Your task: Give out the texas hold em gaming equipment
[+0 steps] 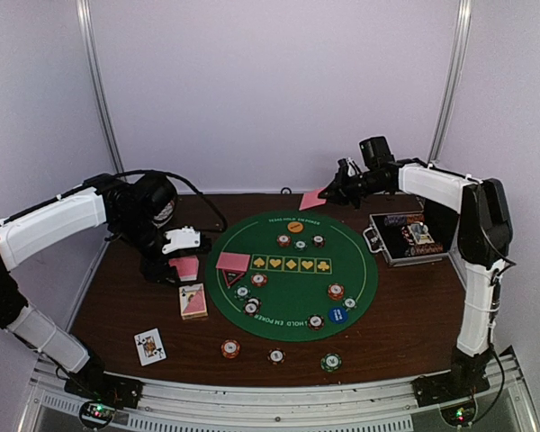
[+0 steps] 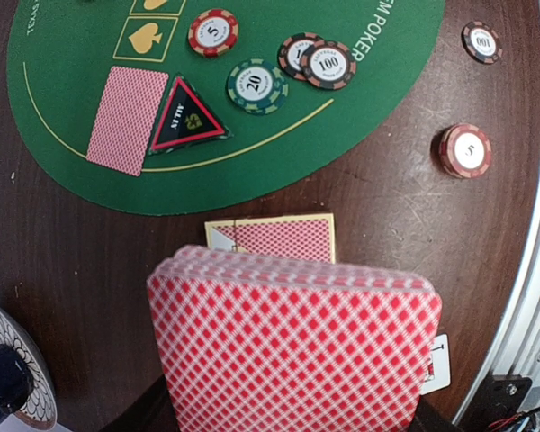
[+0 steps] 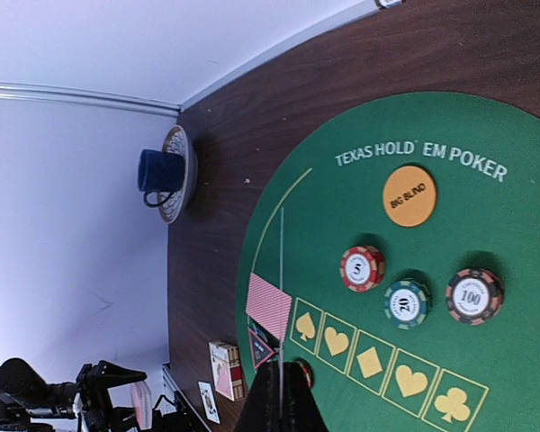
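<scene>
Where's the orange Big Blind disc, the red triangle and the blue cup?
Big Blind disc (image 3: 409, 195): right wrist view, middle of its orange face.
red triangle (image 2: 187, 117): left wrist view, its dark centre.
blue cup (image 3: 160, 171): right wrist view, its side wall.

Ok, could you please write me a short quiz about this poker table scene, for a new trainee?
1. What does the left gripper hold? A) nothing B) a deck of cards C) a pen
2. True or false: the right gripper pinches a card.
3. Fill in: the green chip beside the red triangle shows the number ___.

Key: 1 B; 2 true; 3 20.
</scene>
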Robot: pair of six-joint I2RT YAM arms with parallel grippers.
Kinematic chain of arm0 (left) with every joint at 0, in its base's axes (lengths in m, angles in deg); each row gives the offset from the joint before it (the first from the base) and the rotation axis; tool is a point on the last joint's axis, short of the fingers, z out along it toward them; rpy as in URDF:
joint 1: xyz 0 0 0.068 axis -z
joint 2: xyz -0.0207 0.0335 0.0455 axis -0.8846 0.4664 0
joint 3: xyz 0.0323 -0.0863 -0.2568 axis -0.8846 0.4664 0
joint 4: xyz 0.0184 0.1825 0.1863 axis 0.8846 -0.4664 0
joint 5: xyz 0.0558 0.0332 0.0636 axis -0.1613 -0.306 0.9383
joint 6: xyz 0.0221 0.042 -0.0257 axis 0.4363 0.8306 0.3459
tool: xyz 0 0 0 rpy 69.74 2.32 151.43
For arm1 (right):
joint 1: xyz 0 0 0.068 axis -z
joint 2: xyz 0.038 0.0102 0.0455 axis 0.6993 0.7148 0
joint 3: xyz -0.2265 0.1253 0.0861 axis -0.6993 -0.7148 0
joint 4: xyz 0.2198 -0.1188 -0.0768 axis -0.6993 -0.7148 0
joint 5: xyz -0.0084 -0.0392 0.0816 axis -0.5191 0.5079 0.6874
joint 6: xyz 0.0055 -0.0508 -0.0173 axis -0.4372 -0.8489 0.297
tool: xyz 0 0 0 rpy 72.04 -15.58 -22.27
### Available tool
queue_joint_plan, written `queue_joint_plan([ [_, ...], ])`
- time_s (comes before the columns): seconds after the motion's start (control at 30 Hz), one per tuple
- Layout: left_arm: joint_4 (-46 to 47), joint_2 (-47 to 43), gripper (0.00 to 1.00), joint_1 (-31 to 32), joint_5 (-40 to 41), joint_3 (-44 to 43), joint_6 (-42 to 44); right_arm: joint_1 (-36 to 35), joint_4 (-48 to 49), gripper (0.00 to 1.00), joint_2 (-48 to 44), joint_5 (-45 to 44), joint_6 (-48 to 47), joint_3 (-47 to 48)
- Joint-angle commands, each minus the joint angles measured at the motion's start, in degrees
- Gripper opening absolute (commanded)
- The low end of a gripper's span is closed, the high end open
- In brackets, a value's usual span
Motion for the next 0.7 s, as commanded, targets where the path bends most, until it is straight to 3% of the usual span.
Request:
queue_joint_plan([
  [0.0, 0.7, -1.1, 0.32, 0.1, -1.4, -0.7, -0.6, 0.4, -11.7, 0.01, 7.4, -3.7, -7.6, 8.2],
  [0.5, 0.9, 0.0, 0.32, 0.1, -0.6, -1.3, -0.9, 0.3, -11.0, 0.04, 22.3, 0.9, -4.2, 22.3],
  [0.67, 0.9, 0.2, 0.32, 0.1, -1.2, -1.8, -1.1, -0.1, -11.0, 0.12, 24.8, 0.9, -4.6, 23.9],
])
